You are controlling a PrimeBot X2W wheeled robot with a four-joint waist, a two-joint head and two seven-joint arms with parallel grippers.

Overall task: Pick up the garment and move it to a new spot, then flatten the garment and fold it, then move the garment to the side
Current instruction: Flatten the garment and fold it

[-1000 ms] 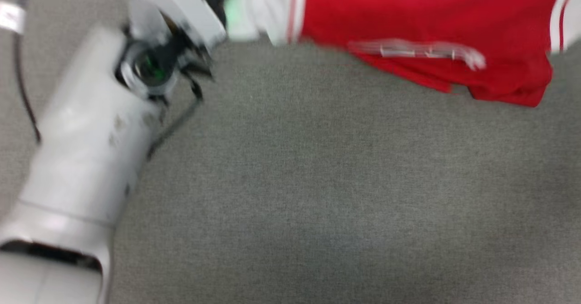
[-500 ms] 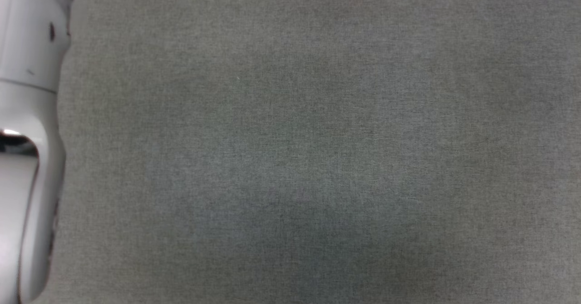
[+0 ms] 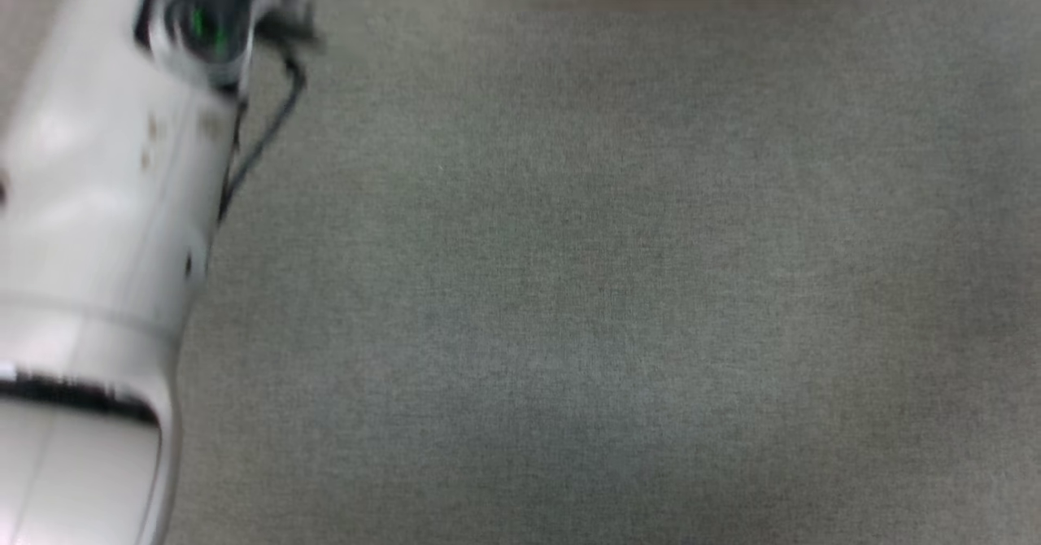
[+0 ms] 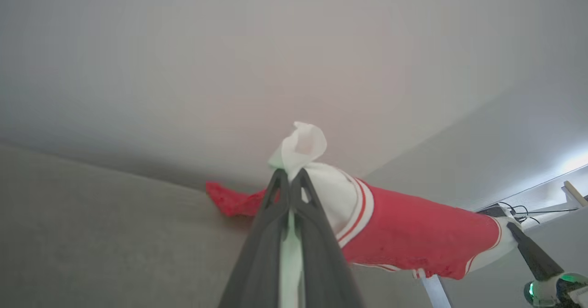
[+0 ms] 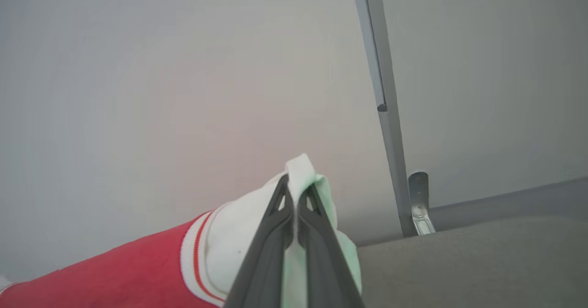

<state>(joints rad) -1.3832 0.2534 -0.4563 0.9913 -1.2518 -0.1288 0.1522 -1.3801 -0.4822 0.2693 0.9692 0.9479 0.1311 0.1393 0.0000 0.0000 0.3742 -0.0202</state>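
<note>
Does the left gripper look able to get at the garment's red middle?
Probably not: the left gripper is shut on one white sleeve of the garment, the right gripper on the other, so it would have to let go first.

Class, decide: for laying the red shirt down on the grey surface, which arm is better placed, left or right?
Neither leads: the left gripper and the right gripper each pinch one end of the garment, which is stretched between them. Probably best to lower both together.

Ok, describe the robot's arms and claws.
The left forearm is a pale grey, rounded shell with a thin black cable and a green light at the wrist. The left claw and right claw each have two long, dark grey, tapering fingers.
</note>
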